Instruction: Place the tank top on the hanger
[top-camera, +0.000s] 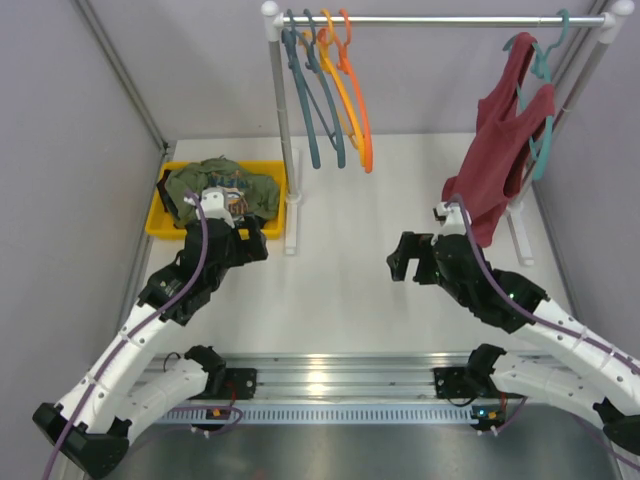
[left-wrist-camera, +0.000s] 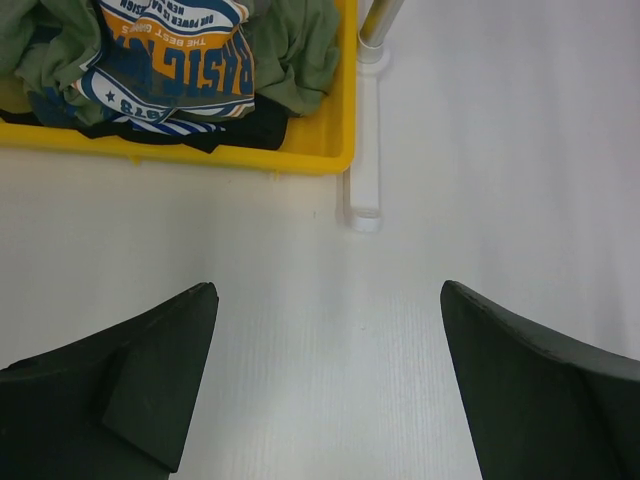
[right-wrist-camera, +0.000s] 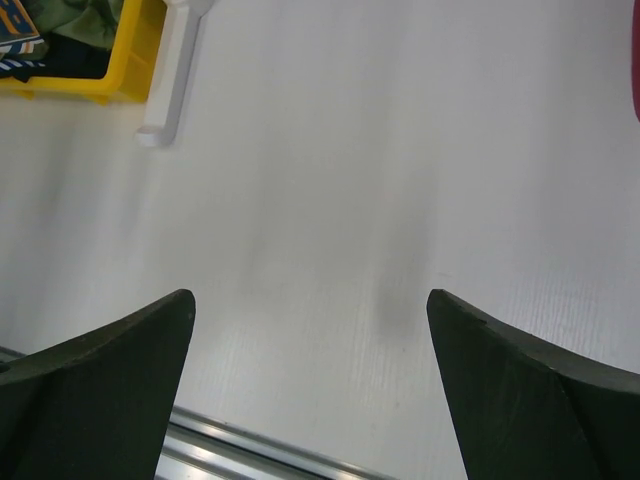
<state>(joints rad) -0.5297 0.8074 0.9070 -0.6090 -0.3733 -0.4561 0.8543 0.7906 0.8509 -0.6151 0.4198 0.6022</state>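
The tank top (top-camera: 215, 182) is seen crumpled in a yellow bin (top-camera: 158, 218) at the far left of the white table (top-camera: 350, 285). Its printed patch is turned up, and a dark striped garment (left-wrist-camera: 185, 127) is tucked under its near edge. The hanger (top-camera: 364, 140) is hung by its hook on the metal rail (top-camera: 450, 19) of a clothes rack, as the rightmost of a group of four; a yellow-orange hanger (top-camera: 343, 115) is found just beside it, and two teal-grey hangers (top-camera: 318, 110) further left. It is well apart from the bin, and nothing is draped on it.

At the rail's right end, a dark red top (top-camera: 497, 160) is carried on another teal hanger (top-camera: 546, 75).

The left gripper (left-wrist-camera: 328, 290) is held just in front of the bin's near edge, its jaws spread wide over bare table with nothing between them. The right gripper (right-wrist-camera: 308, 297) is likewise spread wide and empty, held over the middle of the table, near the dark red top's lower hem. The rack's white foot (left-wrist-camera: 362, 195) is seen just beside the bin's right wall.
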